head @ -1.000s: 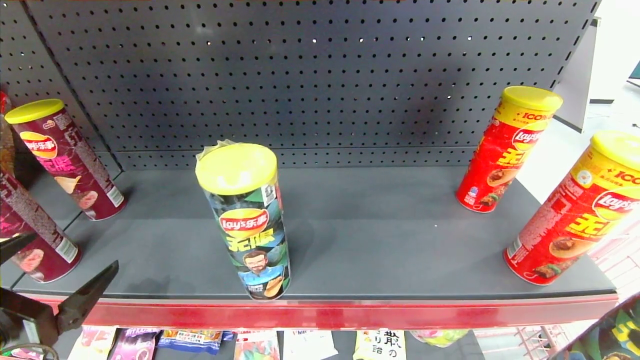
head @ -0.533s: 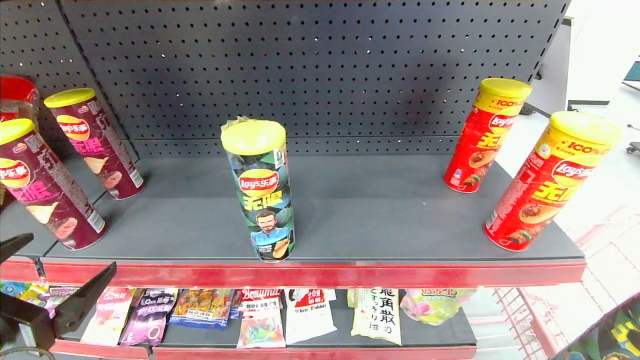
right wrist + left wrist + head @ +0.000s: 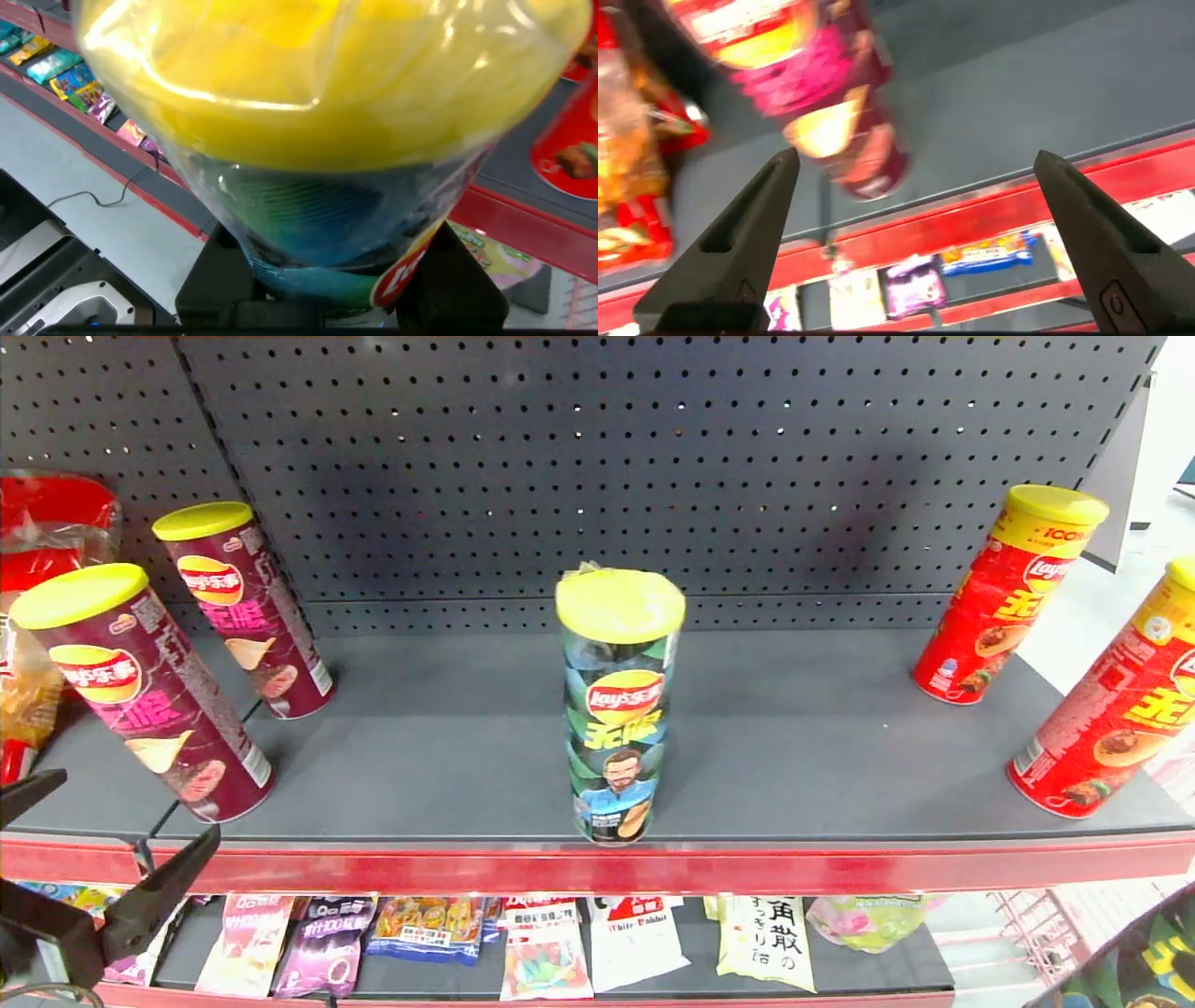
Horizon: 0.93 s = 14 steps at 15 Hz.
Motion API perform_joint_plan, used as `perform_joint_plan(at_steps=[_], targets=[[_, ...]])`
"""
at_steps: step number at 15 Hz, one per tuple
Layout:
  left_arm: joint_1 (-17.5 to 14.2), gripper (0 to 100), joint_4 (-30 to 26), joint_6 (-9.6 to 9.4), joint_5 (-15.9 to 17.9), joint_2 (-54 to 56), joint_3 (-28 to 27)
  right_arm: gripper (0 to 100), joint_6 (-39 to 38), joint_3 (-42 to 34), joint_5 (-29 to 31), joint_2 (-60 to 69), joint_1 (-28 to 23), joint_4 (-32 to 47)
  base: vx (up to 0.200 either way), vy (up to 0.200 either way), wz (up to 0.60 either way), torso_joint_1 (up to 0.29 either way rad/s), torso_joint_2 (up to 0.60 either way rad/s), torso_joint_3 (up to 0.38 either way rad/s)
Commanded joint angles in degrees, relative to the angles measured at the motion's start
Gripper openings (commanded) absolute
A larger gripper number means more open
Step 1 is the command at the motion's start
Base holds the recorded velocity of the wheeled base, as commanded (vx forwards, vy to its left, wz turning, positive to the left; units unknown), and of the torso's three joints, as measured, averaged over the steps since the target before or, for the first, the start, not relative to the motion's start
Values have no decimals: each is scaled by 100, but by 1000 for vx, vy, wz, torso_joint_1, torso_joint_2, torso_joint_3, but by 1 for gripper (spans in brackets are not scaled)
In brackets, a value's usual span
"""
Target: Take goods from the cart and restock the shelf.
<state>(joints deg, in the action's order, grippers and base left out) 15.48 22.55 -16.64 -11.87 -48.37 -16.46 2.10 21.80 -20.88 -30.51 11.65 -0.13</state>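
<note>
Dark pegboard (image 3: 653,457) at the back; grey shelf (image 3: 840,747) with a red front lip, snack pkts (image 3: 560,943) lying on the tier below.

5 cans are stood upright on the shelf:
- 2 purple (image 3: 140,691) at left, one behind the other
- 1 green (image 3: 616,719) at centre front, just behind the lip
- 2 red (image 3: 1013,593) at right

A 6th can, green w/ yellow lid (image 3: 318,112), is clamped in the R gripper (image 3: 341,299), fingers closed round its body. The lid end faces the wrist cam. In the head view this can is seen low at far right, below the lip.

Key relation: the bare stretch betw. centre green can and red cans lies up and to the left of the held can. The R arm is judged the nearer. The can's long axis appears tilted, so it would prob. need setting upright before placing.

L gripper (image 3: 135,803) is spread wide w/ nothing held, low at left before the lip, near the front purple can.
</note>
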Motion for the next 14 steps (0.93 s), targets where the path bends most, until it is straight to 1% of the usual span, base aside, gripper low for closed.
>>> perform_joint_plan(at_steps=[1,2,5,6,8,11,12,14], targets=[[-1,100,4,-23,-8,3,-15,0,1,9,-4,-7,4,-4,0,0,0,0,0,0],[-1,100,4,-15,-8,3,-7,0,1,9,-4,-7,4,-4,0,0,0,0,0,0],[-1,100,4,-32,1,3,20,0,1,35,-12,-78,12,-31,200,0,0,-2,2,1],[7,100,4,-41,1,3,11,0,10,53,-21,-130,12,-48,0,0,0,0,0,0],[16,100,4,-41,124,30,2,0,10,220,-56,-289,39,-57,0,0,0,0,0,0],[25,100,-14,-50,440,179,37,0,19,615,-135,-684,179,-57,0,0,0,0,0,0],[25,100,-14,-94,590,223,46,0,19,835,-144,-825,320,-48,0,0,0,0,0,0],[25,100,-14,-322,722,241,143,0,28,1204,-135,-1115,584,-39,0,0,0,0,0,0]])
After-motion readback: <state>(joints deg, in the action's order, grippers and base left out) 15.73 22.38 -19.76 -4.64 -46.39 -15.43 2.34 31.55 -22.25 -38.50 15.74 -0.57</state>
